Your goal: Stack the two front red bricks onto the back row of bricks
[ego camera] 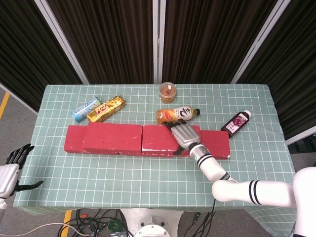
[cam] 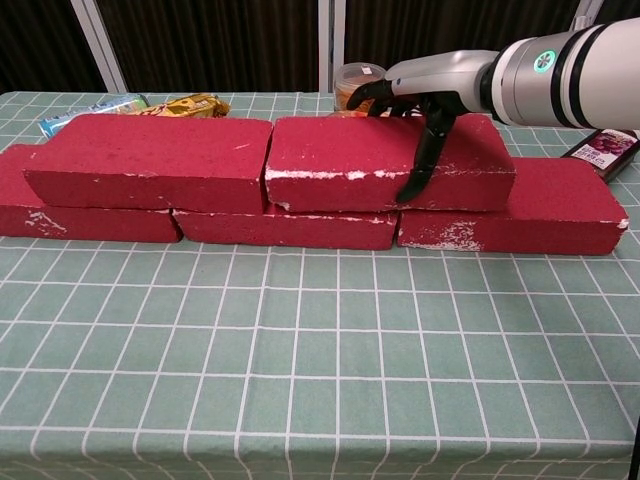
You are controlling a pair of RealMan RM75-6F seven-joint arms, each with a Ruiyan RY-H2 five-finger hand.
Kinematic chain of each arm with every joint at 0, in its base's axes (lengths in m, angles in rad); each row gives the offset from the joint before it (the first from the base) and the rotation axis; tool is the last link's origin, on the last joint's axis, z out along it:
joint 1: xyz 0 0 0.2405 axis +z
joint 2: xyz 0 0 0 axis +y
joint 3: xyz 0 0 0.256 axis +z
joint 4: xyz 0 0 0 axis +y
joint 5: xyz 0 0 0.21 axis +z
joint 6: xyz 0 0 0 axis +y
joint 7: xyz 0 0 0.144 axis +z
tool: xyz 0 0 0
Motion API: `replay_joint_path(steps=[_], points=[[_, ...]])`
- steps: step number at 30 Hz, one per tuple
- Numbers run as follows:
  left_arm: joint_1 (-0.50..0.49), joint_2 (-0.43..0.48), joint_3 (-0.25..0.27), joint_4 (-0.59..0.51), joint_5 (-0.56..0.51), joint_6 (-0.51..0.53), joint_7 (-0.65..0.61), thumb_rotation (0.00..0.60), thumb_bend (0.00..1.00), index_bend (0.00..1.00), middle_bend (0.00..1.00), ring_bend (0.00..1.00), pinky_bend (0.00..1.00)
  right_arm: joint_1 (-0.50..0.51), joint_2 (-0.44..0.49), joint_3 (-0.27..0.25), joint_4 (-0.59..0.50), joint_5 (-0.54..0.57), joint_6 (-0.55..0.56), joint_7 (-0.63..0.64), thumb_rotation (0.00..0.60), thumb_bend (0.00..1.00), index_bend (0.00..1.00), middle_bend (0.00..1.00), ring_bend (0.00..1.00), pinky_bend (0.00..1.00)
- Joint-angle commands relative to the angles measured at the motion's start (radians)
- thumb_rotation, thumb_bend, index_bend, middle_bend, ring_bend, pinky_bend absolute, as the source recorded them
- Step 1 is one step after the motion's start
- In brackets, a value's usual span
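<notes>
Three red bricks form the bottom row [cam: 290, 226] [ego camera: 217, 143] across the table. One red brick [cam: 150, 160] [ego camera: 112, 137] lies on top at the left. A second red brick [cam: 340, 160] [ego camera: 158, 138] lies on top beside it, nearly touching it. My right hand [cam: 415, 105] [ego camera: 183, 136] grips this second brick at its right part, thumb down the front face and the other fingers over the back edge. My left hand [ego camera: 11, 170] hangs open off the table's front left corner, holding nothing.
Behind the bricks lie an orange drink bottle [ego camera: 177, 114], a brown jar [ego camera: 167, 92] [cam: 352, 80], a dark juice bottle [ego camera: 236, 122] [cam: 605, 143], a yellow snack pack [ego camera: 105, 108] and a blue can [ego camera: 85, 109]. Green checked cloth covers the whole table top.
</notes>
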Motion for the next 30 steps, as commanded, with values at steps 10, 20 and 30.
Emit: replay_joint_path(steps=[10, 20, 30], points=[[0.002, -0.006, 0.003, 0.011, -0.006, -0.011, -0.013, 0.600, 0.02, 0.02, 0.00, 0.00, 0.00, 0.018, -0.010, -0.008, 0.008, 0.021, 0.006, 0.002, 0.600, 0.05, 0.00, 0.21, 0.19, 0.00], [0.002, -0.014, 0.008, 0.019, -0.008, -0.022, -0.016, 0.600, 0.02, 0.02, 0.00, 0.00, 0.00, 0.027, -0.014, -0.011, 0.008, 0.032, 0.013, 0.005, 0.600, 0.05, 0.00, 0.20, 0.19, 0.00], [0.002, -0.014, 0.014, 0.022, -0.005, -0.032, -0.020, 0.600, 0.02, 0.02, 0.00, 0.00, 0.00, 0.041, -0.023, -0.017, 0.008, 0.050, 0.021, -0.006, 0.600, 0.05, 0.00, 0.19, 0.18, 0.00]])
